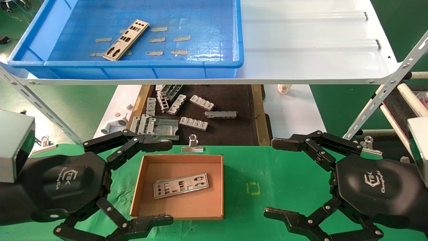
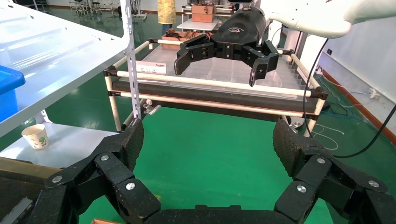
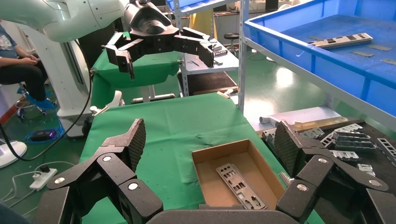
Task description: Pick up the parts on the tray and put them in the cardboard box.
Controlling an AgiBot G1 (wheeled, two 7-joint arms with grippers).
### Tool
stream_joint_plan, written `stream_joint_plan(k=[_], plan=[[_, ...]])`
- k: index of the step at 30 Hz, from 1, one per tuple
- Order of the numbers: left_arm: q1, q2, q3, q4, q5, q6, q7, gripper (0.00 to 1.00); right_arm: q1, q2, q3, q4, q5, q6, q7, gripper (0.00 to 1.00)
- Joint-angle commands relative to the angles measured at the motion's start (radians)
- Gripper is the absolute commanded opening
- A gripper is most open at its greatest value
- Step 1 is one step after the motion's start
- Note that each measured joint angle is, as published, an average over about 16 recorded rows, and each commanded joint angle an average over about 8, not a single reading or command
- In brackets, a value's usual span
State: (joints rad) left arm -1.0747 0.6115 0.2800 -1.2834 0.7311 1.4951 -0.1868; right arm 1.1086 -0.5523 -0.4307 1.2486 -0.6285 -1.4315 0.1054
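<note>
One silver plate (image 1: 126,39) lies in the blue tray (image 1: 50,63) on the upper shelf, also in the right wrist view (image 3: 343,40). The cardboard box (image 1: 143,174) sits on the green cloth and holds at least two stacked plates (image 1: 181,185), also seen in the right wrist view (image 3: 240,185). My left gripper (image 1: 165,182) is open and empty, just left of the box. My right gripper (image 1: 276,177) is open and empty, right of the box. Each gripper shows in the other's wrist view, the right one (image 2: 218,58) and the left one (image 3: 164,52).
Chunky grey ribbed brackets (image 1: 193,123) lie on a dark mat (image 1: 230,130) below the shelf. A binder clip (image 1: 192,146) sits at the cloth's far edge. A paper cup (image 1: 284,88) stands behind. A slanted shelf post (image 1: 384,90) is near my right arm.
</note>
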Motion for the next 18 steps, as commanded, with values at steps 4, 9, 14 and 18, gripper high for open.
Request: stream_joint_plan(k=[4,9,14,18], plan=[[0.0,0.0,0.0,0.0,0.0,0.0,0.0,1.0,0.0,0.0,0.0,0.0,0.0,0.0,0.0,1.0],[0.0,0.0,0.001,0.001,0.0,0.0,0.0,1.0,0.0,0.0,0.0,0.0,0.0,0.0,0.0,1.0],[0.0,0.0,0.001,0.001,0.0,0.0,0.0,1.0,0.0,0.0,0.0,0.0,0.0,0.0,0.0,1.0],[0.0,0.0,0.001,0.001,0.0,0.0,0.0,1.0,0.0,0.0,0.0,0.0,0.0,0.0,0.0,1.0]])
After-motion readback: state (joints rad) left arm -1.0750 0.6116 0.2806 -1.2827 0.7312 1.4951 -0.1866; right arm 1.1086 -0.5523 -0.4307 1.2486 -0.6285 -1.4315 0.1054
